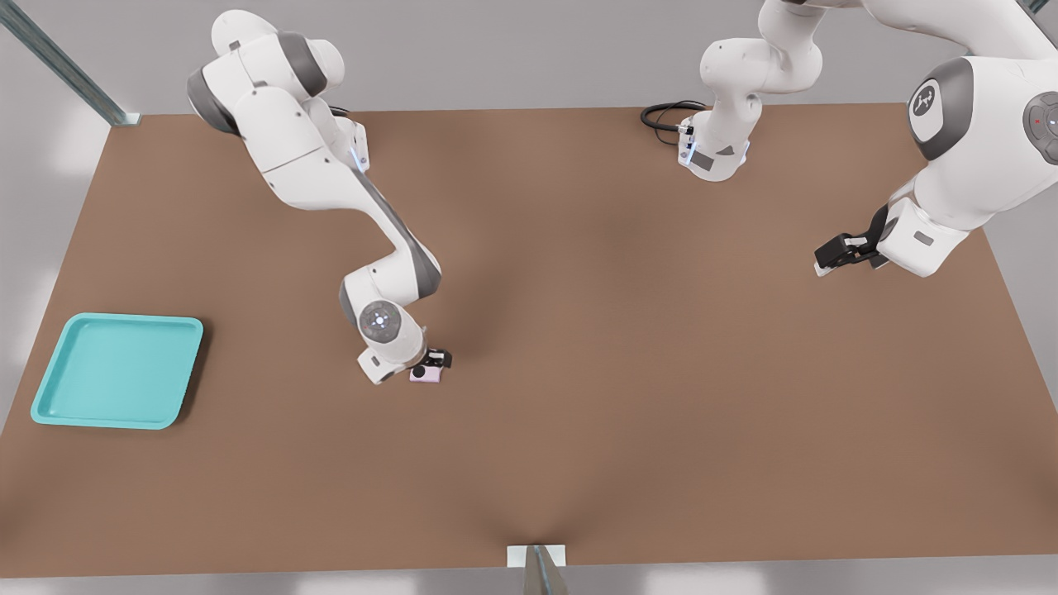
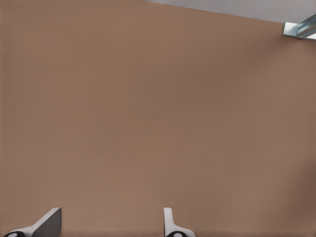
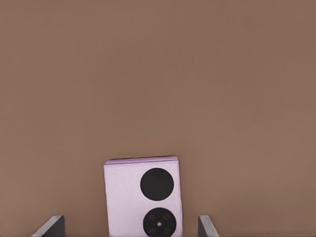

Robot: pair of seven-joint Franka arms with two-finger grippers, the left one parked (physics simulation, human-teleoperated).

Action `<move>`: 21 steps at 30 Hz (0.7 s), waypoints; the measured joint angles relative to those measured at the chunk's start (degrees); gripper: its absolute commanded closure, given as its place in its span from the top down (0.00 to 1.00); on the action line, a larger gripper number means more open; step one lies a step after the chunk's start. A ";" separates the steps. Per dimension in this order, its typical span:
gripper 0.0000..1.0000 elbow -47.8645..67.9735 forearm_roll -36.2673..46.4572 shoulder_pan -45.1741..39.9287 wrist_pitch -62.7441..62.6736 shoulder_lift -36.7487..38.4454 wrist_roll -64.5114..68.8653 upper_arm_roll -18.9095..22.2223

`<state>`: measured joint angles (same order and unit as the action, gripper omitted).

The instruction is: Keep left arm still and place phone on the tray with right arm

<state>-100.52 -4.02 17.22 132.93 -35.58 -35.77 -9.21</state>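
The pale lilac phone (image 1: pixel 426 373) lies flat on the brown table, a little left of the middle in the front view. In the right wrist view the phone (image 3: pixel 123 197) shows two black camera circles. My right arm's gripper (image 1: pixel 436 361) is down at the table over the phone. It is open (image 3: pixel 129 228), one fingertip on each side of the phone with a gap on both sides. The turquoise tray (image 1: pixel 116 368) sits flat near the table's edge at the front view's left, well apart from the phone, with nothing on it.
The parked left arm (image 1: pixel 975 132) hangs over the table at the front view's right. A black cable (image 1: pixel 661 116) coils by its base at the far edge. A metal post (image 1: pixel 541 570) stands at the near edge.
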 measured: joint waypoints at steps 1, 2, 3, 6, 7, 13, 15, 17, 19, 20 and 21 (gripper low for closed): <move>1.00 -0.34 0.00 0.00 0.51 -0.15 -0.51 -0.05; 1.00 -0.86 -0.02 0.00 1.14 -0.30 -1.00 -0.12; 1.00 -1.24 -0.04 0.04 1.77 -0.53 -1.45 -0.15; 1.00 -1.60 -0.07 0.23 3.89 -1.66 -2.58 -0.15; 1.00 -1.48 -0.07 0.25 4.57 -2.12 -2.87 -0.16; 1.00 -1.45 -0.09 0.27 7.83 -3.58 -4.07 -0.19; 1.00 -1.50 -0.09 0.27 8.44 -4.09 -4.38 -0.19; 1.00 -1.53 -0.08 0.48 8.88 -4.44 -4.64 -0.18; 1.00 -1.54 -0.06 0.62 9.21 -4.67 -4.88 -0.18; 1.00 -1.54 -0.07 0.66 9.35 -4.82 -4.99 -0.18; 1.00 -1.55 -0.05 0.68 9.50 -4.94 -5.09 -0.18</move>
<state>-102.06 -4.07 17.90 142.43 -40.52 -40.86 -9.39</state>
